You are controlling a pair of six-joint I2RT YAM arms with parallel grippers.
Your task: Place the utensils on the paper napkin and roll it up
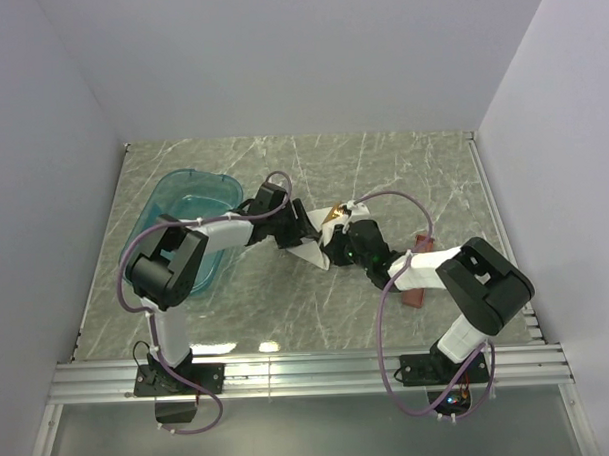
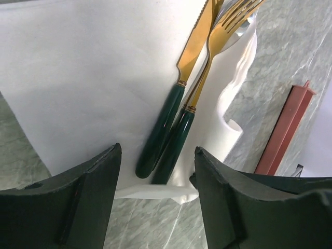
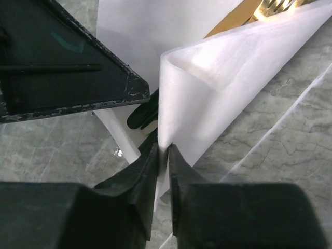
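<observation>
The paper napkin lies spread on the marble table with the utensils on its right part. They are a gold knife, fork and spoon with dark green handles, the spoon partly under the fork. My left gripper is open over the napkin's near edge, the handle ends lying between its fingertips. My right gripper is shut on a lifted fold of the napkin, which curls over the utensils. In the top view both grippers meet at the napkin, the left gripper from the left and the right gripper from the right.
A translucent teal tub stands left of the napkin, beside the left arm. A long reddish-brown tray lies to the right, partly under the right arm, and shows as the tray in the left wrist view. White walls enclose the table.
</observation>
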